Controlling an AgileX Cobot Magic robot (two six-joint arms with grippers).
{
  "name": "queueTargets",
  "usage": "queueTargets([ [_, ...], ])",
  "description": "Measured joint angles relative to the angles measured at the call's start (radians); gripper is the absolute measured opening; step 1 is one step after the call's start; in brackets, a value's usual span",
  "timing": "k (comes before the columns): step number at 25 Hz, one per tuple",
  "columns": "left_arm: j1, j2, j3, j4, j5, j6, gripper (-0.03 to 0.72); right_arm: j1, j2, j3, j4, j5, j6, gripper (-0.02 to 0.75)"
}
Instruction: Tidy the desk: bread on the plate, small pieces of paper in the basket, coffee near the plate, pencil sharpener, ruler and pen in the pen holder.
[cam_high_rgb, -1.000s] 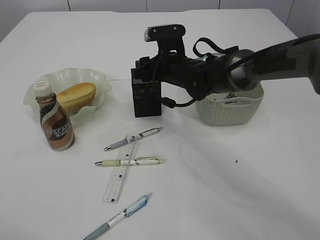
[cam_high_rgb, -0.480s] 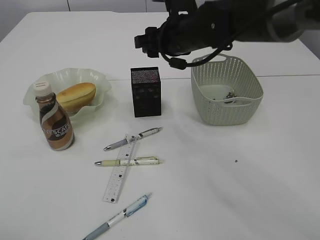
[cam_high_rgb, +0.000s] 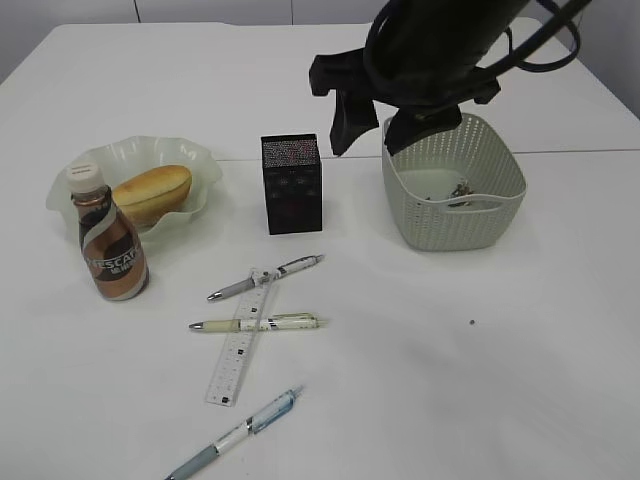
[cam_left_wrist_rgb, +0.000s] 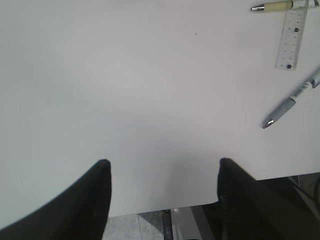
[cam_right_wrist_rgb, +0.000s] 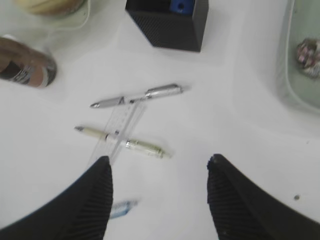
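Observation:
The bread (cam_high_rgb: 150, 193) lies on the pale plate (cam_high_rgb: 90, 160), with the coffee bottle (cam_high_rgb: 110, 240) just in front of it. The black pen holder (cam_high_rgb: 292, 183) stands mid-table and holds a blue sharpener (cam_right_wrist_rgb: 179, 6). A silver pen (cam_high_rgb: 266, 278), a cream pen (cam_high_rgb: 258, 323) and the ruler (cam_high_rgb: 240, 340) lie crossed, and a blue pen (cam_high_rgb: 235, 433) lies nearer the front. My right gripper (cam_high_rgb: 380, 125) hangs open and empty high between the holder and the basket (cam_high_rgb: 455, 215); in its wrist view the jaws (cam_right_wrist_rgb: 159, 162) frame the pens. My left gripper (cam_left_wrist_rgb: 163, 162) is open and empty over the table's near edge.
The green basket holds small paper pieces (cam_high_rgb: 460, 188). A tiny dark speck (cam_high_rgb: 472, 322) lies on the white table right of the pens. The left wrist view shows the ruler (cam_left_wrist_rgb: 292, 37) and the blue pen (cam_left_wrist_rgb: 292, 102) far to its right.
My right arm has lifted away from the pen holder and swung up and to the right. Nothing on the table has moved.

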Motion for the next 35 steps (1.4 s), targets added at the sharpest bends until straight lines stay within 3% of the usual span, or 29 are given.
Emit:
queueTargets([
  [6, 0.0, 0.0, 0.0, -0.001, 0.0, 0.0, 0.486, 0.0, -0.035, -0.002, 0.176, 0.215, -0.078, 0.44],
  [9, 0.0, 0.0, 0.0, -0.001, 0.0, 0.0, 0.486, 0.0, -0.035, -0.002, 0.211, 0.265, -0.087, 0.44],
  [13, 0.0, 0.0, 0.0, -0.001, 0.0, 0.0, 0.486, 0.005, -0.035, -0.002, 0.209, 0.271, 0.03, 0.44],
  [19, 0.0, 0.0, 0.0, -0.002, 0.0, 0.01, 0.486, 0.11, -0.006, -0.002, 0.059, 0.273, 0.273, 0.44],
  [24, 0.0, 0.0, 0.0, -0.004, 0.0, 0.016, 0.486, 0.166, 0.078, -0.002, 0.058, 0.159, 0.372, 0.439],
  [31, 0.0, 0.0, 0.0, -0.004, 0.0, 0.016, 0.486, 0.169, 0.23, -0.002, 0.063, -0.029, 0.461, 0.439],
  [35, 0.0, 0.0, 0.0, -0.004, 0.0, 0.018, 0.486, 0.169, 0.32, -0.042, 0.057, -0.056, 0.476, 0.439],
])
